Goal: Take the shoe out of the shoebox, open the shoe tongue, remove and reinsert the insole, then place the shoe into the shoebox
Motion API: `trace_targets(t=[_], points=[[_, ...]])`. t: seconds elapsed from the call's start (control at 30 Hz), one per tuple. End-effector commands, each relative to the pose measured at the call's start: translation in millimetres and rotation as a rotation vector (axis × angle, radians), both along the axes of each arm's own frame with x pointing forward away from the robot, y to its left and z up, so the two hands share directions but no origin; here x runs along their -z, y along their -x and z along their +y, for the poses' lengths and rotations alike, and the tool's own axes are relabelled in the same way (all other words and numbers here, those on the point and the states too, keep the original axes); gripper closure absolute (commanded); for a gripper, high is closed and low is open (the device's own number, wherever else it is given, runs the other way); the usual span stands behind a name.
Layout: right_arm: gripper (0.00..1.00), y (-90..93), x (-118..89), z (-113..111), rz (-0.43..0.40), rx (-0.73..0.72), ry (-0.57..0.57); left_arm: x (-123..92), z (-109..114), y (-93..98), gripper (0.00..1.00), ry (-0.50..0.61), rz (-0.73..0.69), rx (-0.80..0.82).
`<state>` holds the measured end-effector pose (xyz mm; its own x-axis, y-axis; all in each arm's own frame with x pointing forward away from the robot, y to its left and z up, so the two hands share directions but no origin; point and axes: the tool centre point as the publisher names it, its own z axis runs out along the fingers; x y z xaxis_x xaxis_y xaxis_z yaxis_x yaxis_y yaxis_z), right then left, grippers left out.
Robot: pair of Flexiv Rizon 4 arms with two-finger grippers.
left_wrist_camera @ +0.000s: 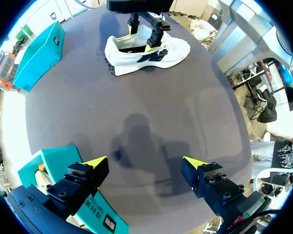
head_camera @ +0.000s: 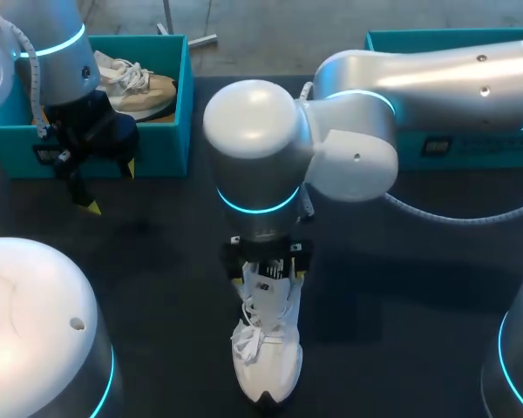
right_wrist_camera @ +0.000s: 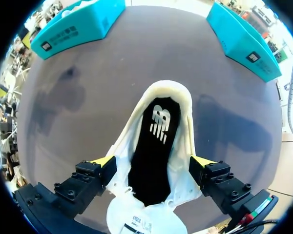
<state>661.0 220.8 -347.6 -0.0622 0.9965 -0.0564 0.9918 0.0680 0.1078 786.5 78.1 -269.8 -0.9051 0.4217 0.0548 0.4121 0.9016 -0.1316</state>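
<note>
White shoe (right_wrist_camera: pixel 158 146): right hand (right_wrist_camera: pixel 153 163) is hovering directly over it, fingers apart, straddling its sides crosswise to its long axis; left hand (left_wrist_camera: pixel 144 163), likewise spread, well apart.

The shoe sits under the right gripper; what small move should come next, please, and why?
Probably lower the right gripper into the shoe to pinch the black insole: it straddles the shoe's opening, and the insole lies exposed inside.

White shoe (right_wrist_camera: pixel 183 105), black insole (right_wrist_camera: pixel 154 146), under hand (right_wrist_camera: pixel 154 162)
</note>
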Motion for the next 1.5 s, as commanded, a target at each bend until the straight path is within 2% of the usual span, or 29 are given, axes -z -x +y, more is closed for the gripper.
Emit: trace_targets(t=[0.03,0.43,0.8,0.97,1.23,1.5], points=[[0.0,13.0,-2,10,-0.053,0.576,-0.037,0,1,1.0,0.0,-0.001,-0.003,0.0],[0.0,25.8,-9,11,-0.061,0.594,-0.002,0,1,1.0,0.0,-0.001,-0.003,0.0],[0.0,49.8,-19,9,-0.082,0.628,0.01,0,1,1.0,0.0,-0.001,-0.003,0.0],[0.0,59.6,-21,2,-0.085,0.652,0.011,0,1,1.0,0.0,-0.001,-0.003,0.0],[0.0,62.8,-35,-9,-0.118,0.667,0.042,0,1,1.0,0.0,-0.001,-0.003,0.0],[0.0,81.2,-40,-5,-0.115,0.648,0.011,0,1,1.0,0.0,-0.001,-0.003,0.0]])
